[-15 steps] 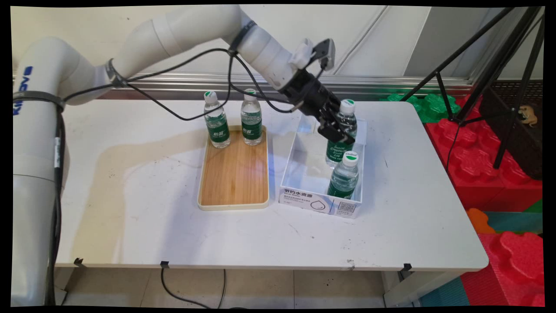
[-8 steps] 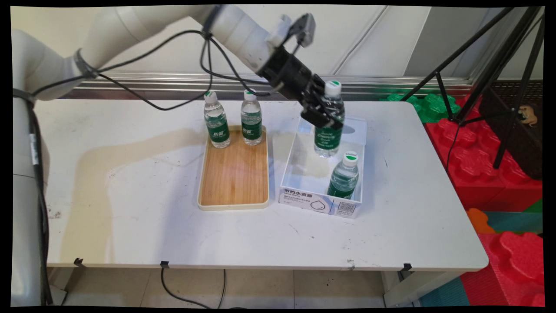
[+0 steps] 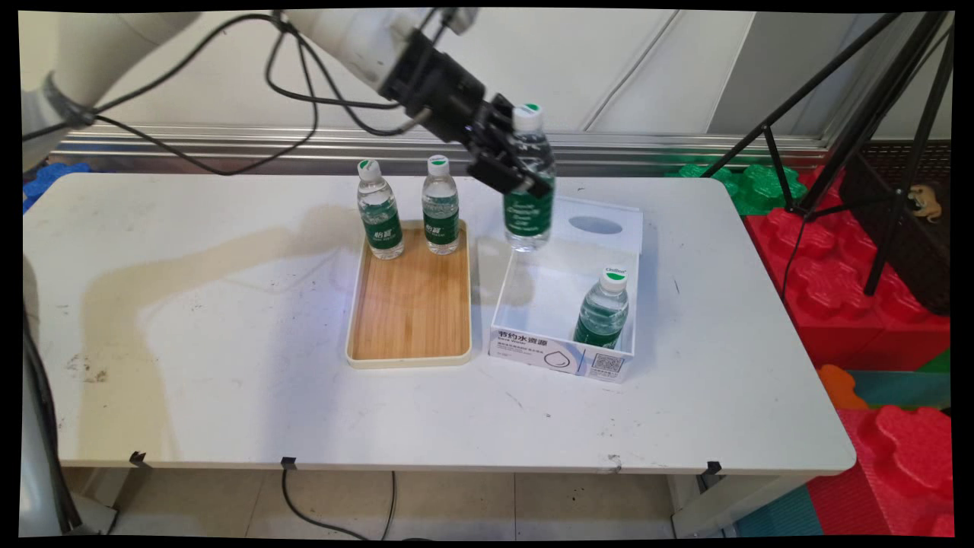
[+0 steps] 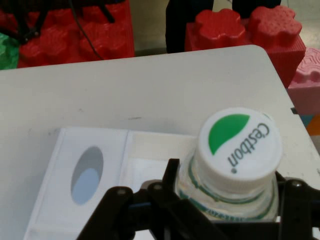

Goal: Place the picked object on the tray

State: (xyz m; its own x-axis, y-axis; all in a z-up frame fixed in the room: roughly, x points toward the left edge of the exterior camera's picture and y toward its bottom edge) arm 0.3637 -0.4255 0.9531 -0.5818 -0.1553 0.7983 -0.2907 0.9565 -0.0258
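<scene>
the arm reaches in from the upper left of the main view, its forearm slanting down and to the right, black cables looping beneath it. the gripper [image 3: 517,164] is high above the table [image 3: 228,320], tilted so it points down and rightward, and it is clenched on a water bottle [image 3: 526,183], gripping it around the middle, at the top of the label. the bottle hangs upright in the air, clear of everything below, its base over the far left corner of the white box [image 3: 563,304]. in the hand view the bottle's white cap [image 4: 239,144] with its green leaf mark fills the lower right, with the black fingers [image 4: 172,175] pressed against the body on either side.

the white box sits on the table right of centre, its lid flap with an oval cutout [image 4: 87,167] folded open at the far side. a second bottle [image 3: 603,308] stands upright inside the box, in its near right corner. just left of the box lies a wooden tray [image 3: 411,304] with a pale rim, and two more bottles [image 3: 379,209] stand upright side by side at its far end, near each other but apart.

beyond the table's right edge are red foam blocks [image 3: 860,274] and the black legs of a tripod [image 3: 860,114].
</scene>
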